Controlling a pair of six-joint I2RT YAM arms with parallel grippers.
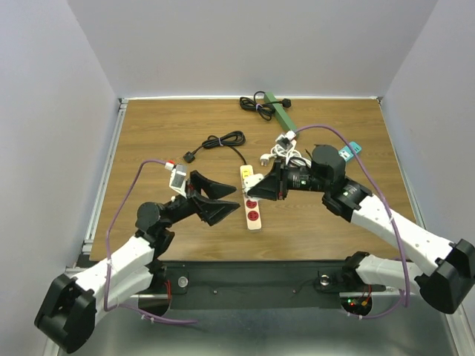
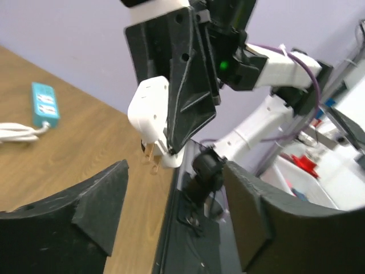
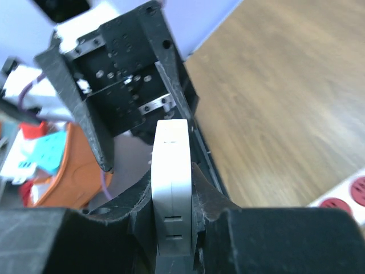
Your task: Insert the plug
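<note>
Facing each other across a wooden table (image 1: pixel 148 133), the two arms meet nose to nose above its near half. Between them lies a white power strip (image 1: pixel 253 211) with red sockets, set lengthwise toward the arms and flat on the wood.

The right gripper (image 1: pixel 257 191) hangs over the strip's middle, clenched on a white plug (image 2: pixel 147 107). Its black fingers (image 2: pixel 191 85) press the plug's flat sides. Seen from the right wrist, the plug's narrow edge stands wedged between the pads. Two copper prongs (image 2: pixel 151 157) stick out below the body, bare and in the air, not seated in any socket.

The left gripper (image 1: pixel 236 201) sits just left of the strip, released and holding nothing, its fingers (image 2: pixel 85 211) spread wide and aimed at the plug.

Farther back, a black cable (image 1: pixel 220 140) curls left of centre. A green strip (image 1: pixel 281 111) with its own dark cord lies by the far edge. A tangle of white cords (image 1: pixel 286 152) sits behind the right arm, with a teal strip (image 2: pixel 44 103) nearby on the right.
</note>
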